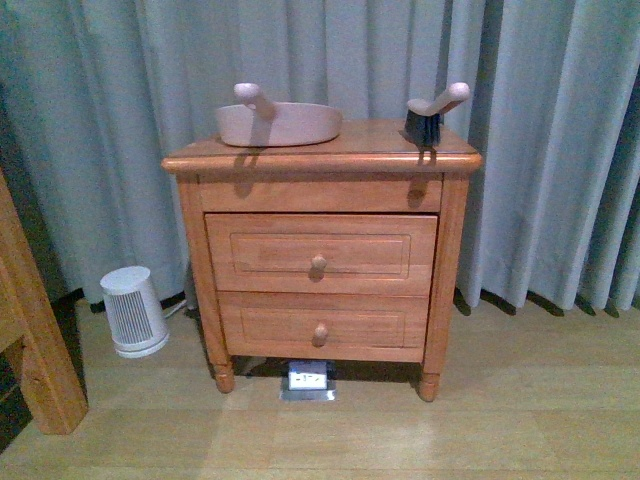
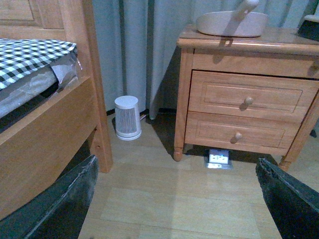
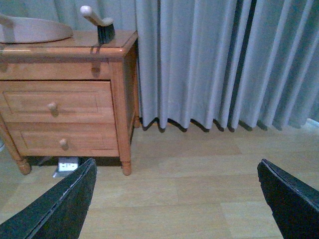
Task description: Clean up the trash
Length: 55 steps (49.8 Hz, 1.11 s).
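Note:
The trash is out of view in every frame. A pale pink dustpan [image 1: 280,122] lies on the left of the wooden nightstand [image 1: 320,255], and a hand brush [image 1: 432,112] with black bristles stands on its right. The same dustpan [image 2: 232,22] and brush [image 3: 99,25] appear in the wrist views. My left gripper [image 2: 179,201] is open above bare floor in front of the nightstand, its dark fingers [image 2: 60,204] wide apart. My right gripper [image 3: 177,199] is open too, over floor to the right of the nightstand, with nothing between its fingers [image 3: 291,196]. Neither arm shows in the front view.
A small white heater [image 1: 132,310] stands on the floor left of the nightstand. A floor socket [image 1: 308,380] sits under the nightstand's front. A wooden bed [image 2: 45,114] with a checked cover is at the left. Grey curtains [image 3: 224,59] hang behind.

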{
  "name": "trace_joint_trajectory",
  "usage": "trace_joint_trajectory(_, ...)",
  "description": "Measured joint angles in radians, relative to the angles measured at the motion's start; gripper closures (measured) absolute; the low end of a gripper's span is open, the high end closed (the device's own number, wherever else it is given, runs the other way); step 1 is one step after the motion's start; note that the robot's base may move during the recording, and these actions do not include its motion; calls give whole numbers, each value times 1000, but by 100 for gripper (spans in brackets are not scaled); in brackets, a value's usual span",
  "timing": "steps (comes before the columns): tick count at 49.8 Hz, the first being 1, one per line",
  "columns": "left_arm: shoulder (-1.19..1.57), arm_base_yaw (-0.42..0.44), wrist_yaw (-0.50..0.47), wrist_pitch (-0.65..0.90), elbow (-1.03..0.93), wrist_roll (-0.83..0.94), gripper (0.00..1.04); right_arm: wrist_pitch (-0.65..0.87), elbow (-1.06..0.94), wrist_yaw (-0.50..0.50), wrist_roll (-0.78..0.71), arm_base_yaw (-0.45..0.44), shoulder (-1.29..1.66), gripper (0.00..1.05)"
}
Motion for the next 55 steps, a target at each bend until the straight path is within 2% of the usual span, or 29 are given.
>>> trace_joint_trajectory(55,0,0,0,0,0,0,8,0,0,0,0,0,0,7)
